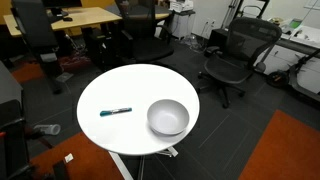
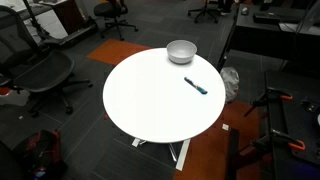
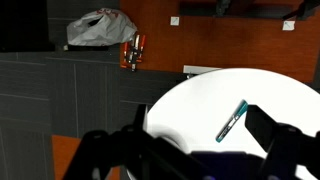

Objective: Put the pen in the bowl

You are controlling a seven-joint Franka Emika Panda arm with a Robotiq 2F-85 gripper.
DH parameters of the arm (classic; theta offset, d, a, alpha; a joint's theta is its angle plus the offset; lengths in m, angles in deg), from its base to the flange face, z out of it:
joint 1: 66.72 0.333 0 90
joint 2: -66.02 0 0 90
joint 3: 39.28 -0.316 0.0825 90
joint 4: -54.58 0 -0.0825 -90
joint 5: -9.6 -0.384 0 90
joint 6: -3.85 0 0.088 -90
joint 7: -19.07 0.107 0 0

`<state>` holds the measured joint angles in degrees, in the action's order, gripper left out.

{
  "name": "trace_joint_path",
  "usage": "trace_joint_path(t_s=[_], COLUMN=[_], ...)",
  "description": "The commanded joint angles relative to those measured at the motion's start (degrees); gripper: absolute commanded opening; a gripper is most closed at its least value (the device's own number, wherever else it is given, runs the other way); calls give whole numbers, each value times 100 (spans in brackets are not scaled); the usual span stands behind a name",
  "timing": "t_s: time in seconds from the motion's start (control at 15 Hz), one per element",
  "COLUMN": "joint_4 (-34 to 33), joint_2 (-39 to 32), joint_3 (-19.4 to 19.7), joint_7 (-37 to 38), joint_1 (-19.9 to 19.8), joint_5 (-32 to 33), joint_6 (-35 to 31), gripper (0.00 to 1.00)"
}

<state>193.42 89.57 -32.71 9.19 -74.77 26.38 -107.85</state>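
While the pen [image 1: 116, 111] lies left of the bowl [image 1: 168, 118] on the table [image 1: 120, 85], the gripper [image 3: 197, 130] hovers above — jaws wide apart (holding nothing).

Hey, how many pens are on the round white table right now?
1. The pen lies on the table, beside the bowl and not touching it. The bowl looks empty, so no other seems hidden.

Smooth matt white table [image 1: 120, 92]; glossy bowl [image 1: 168, 118]; plastic-looking pen [image 1: 116, 112]
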Motion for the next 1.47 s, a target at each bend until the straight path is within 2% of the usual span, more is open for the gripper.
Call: trace_joint_path(t_s=[0.0, 0.47, 0.87, 1.4], joint_4=[-9, 113, 505, 1311], joint_2=[1, 103, 197, -67], joint_3=[33, -15, -159, -551], joint_7=[12, 88, 785, 2262], joint_1=[39, 85, 207, 178], joint_5=[11, -19, -318, -529], joint_6=[15, -81, -360, -2113], gripper=[100, 100, 100, 100])
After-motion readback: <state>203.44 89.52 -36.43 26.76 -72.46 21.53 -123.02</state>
